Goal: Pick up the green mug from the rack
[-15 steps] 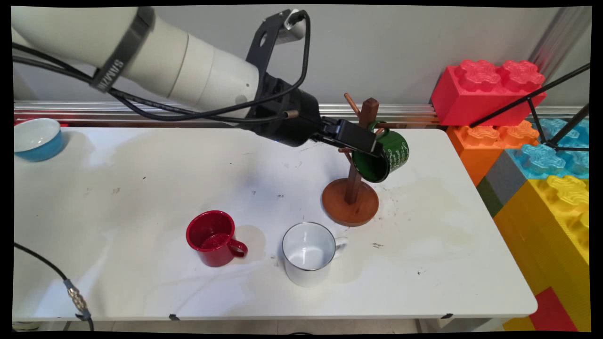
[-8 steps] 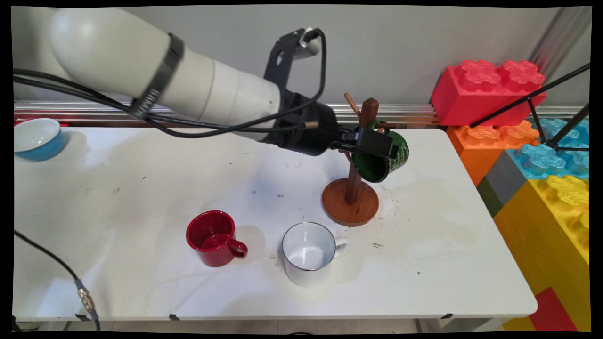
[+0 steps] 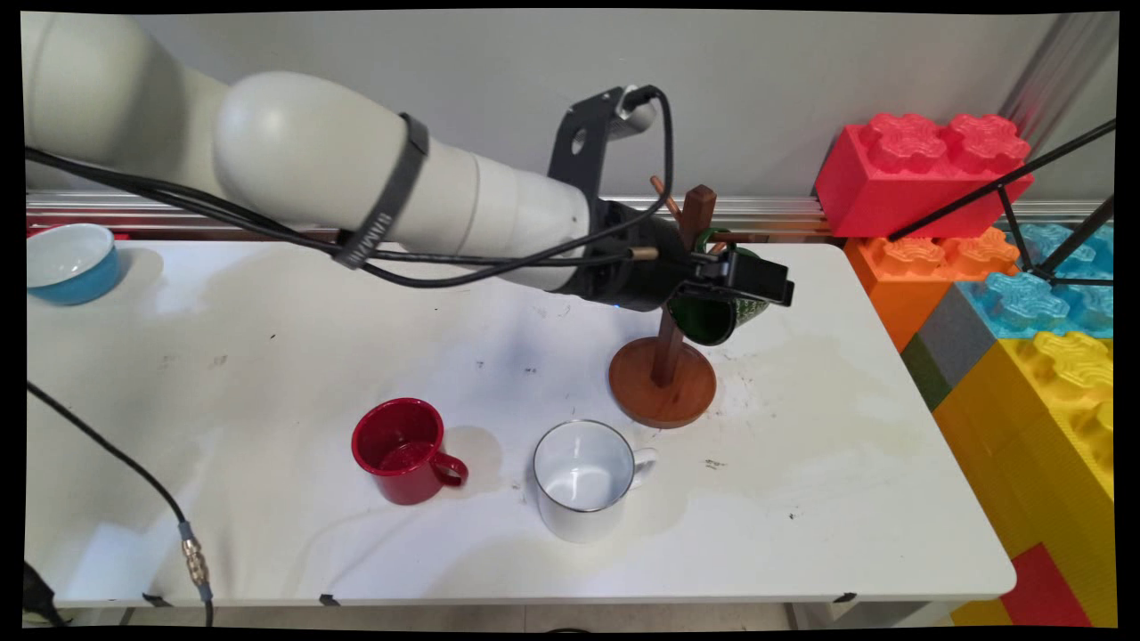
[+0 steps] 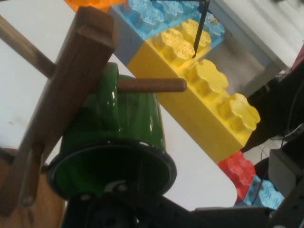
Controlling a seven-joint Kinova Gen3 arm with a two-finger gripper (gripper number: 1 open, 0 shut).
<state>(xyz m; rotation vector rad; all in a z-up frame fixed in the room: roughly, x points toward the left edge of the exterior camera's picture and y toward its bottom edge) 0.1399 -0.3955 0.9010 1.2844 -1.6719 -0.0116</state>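
A green mug (image 3: 712, 325) hangs at the right side of a wooden mug tree (image 3: 663, 385), its handle over a peg (image 4: 152, 85). My gripper (image 3: 755, 281) reaches in from the left and is across the mug without gripping it, covering most of the mug in the main view. In the hand view the mug (image 4: 118, 123) has its mouth turned toward the camera beside the tree's post (image 4: 66, 95), and the gripper (image 4: 129, 191) rises dark at the bottom edge.
A red mug (image 3: 398, 450) and a white mug (image 3: 583, 481) stand upright near the table's front. A blue bowl (image 3: 67, 263) sits at the far left. Large toy blocks (image 3: 926, 169) are stacked off the table's right edge, crossed by black tripod rods (image 3: 1024, 205).
The arm has swung to the right, and the gripper has shifted from the mug's left side to across it. The green mug hangs unmoved at the peg.
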